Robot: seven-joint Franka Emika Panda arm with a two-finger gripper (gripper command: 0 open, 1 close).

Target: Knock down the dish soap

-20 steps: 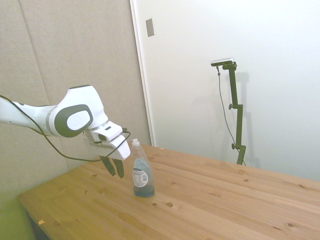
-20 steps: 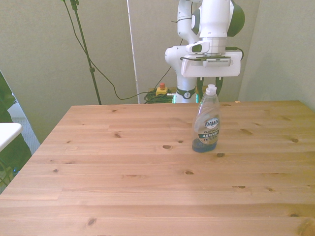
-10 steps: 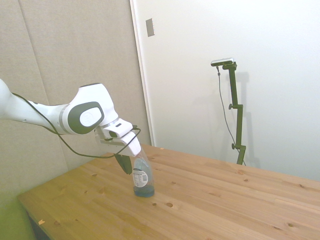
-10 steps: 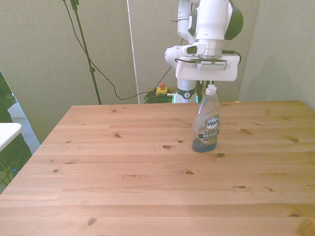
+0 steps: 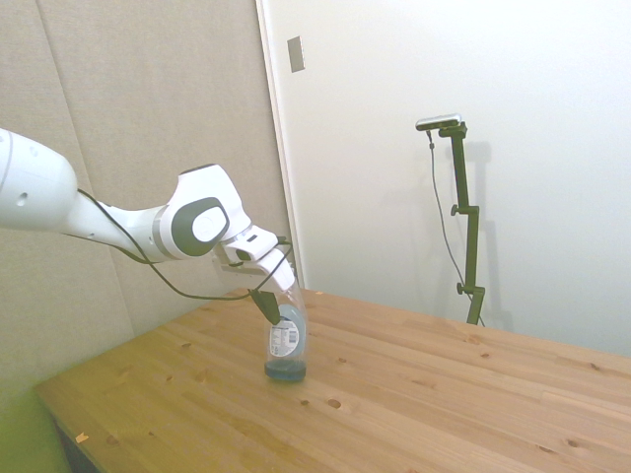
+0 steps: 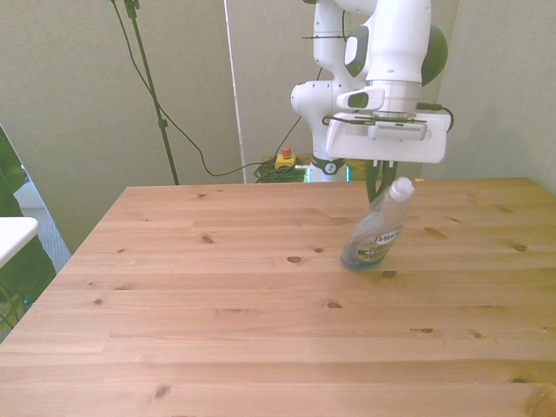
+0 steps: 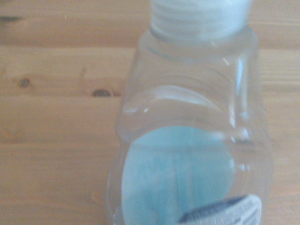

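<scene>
Mid-push. The dish soap (image 6: 375, 234), a small clear plastic bottle with blue liquid low in it, a white cap and a white-and-blue label, is tipping but not down. Its base sits on the worktop (image 6: 217, 321), a pale knotty pine table, on the half toward the far edge and toward the front view's right edge, clear of every edge. The cap leans toward the front view's right; in the side view the bottle (image 5: 285, 335) tilts away from my arm.

My claw (image 5: 265, 305) is against the bottle's upper body, dark fingers pressed on the shoulder just below the cap. The fingers are closed; they overlap in the side view. Nothing is gripped as far as I can see, just a shove.

Wrist view: bottle (image 7: 187, 140) fills the shot, neck threads and shoulders close, blurred.

My read: the tilt looks short of the tipping point. Next move needs continued travel in the same direction, contact kept high on the bottle, until it lies flat. Risk: base slides instead of pivoting.
</scene>
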